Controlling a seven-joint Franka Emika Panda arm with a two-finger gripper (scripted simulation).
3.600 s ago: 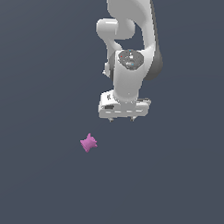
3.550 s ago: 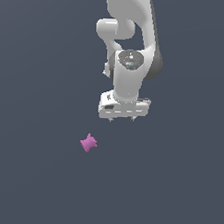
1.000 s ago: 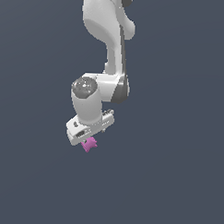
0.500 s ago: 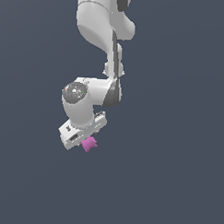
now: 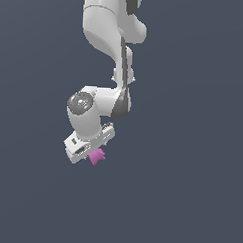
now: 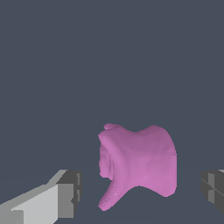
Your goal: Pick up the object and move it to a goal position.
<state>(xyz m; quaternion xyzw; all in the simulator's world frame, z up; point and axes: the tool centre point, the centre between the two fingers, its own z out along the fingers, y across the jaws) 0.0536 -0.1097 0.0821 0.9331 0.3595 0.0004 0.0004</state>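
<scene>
The object (image 5: pixel 97 156) is a small magenta-pink lump with pointed bumps, lying on the dark grey floor. The white arm has come down over it, and in the exterior view the gripper (image 5: pixel 90 153) sits right on top of it, hiding part of the lump. The wrist view shows the object (image 6: pixel 140 164) between the two fingers, one grey pad (image 6: pixel 70 193) on one side and the other pad (image 6: pixel 213 191) on the far side. Both pads stand apart from the lump, so the gripper is open around it.
Plain dark grey floor (image 5: pixel 190 196) lies all around, with nothing else on it. The white arm (image 5: pixel 104 37) rises from the gripper toward the top of the exterior view.
The arm swung from the exterior view's right over to the object and lowered. Over the last second the gripper dropped only very slightly, its fingers now flanking the lump. The object has not moved.
</scene>
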